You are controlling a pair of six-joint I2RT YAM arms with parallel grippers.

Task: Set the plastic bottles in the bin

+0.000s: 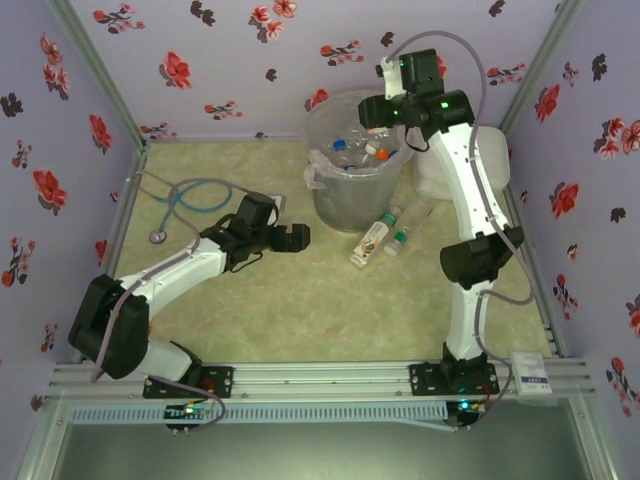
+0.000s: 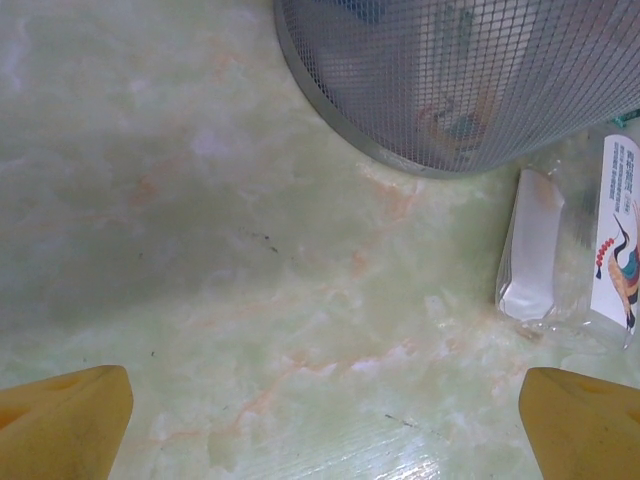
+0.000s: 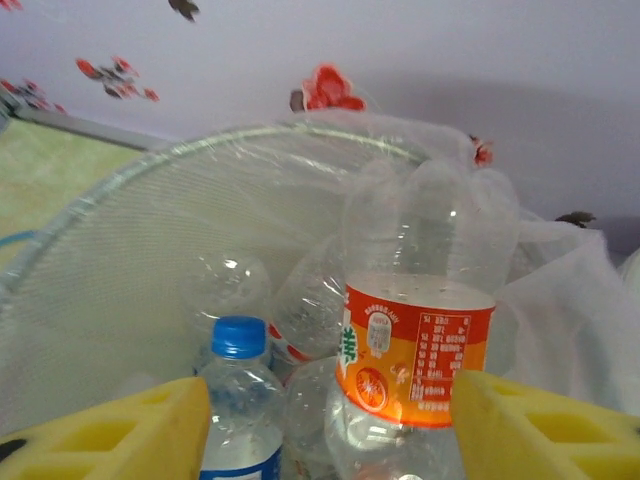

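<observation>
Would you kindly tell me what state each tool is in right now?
Left tool: open, empty.
Right tool: open over the bin, gripping nothing.

Bottles [image 1: 365, 150] in bin [image 1: 345, 205], two others [image 1: 372, 242] beside

A: Arms, quick?
B: Left arm [image 1: 170, 272], right arm [image 1: 465, 170]: white links, black joint housings.
A: Cables?
B: Thin grey cable [image 1: 484, 90] looped along each arm.
A: Lights?
B: Green light [image 1: 441, 103] on the right arm's upper joint, and green at both black bases [image 1: 463, 378].
A: Pincers?
B: Left pincer [image 2: 325, 420], right pincer [image 3: 330, 420]: yellow pads [image 3: 110, 430], and the right's have rectangular recesses.
</observation>
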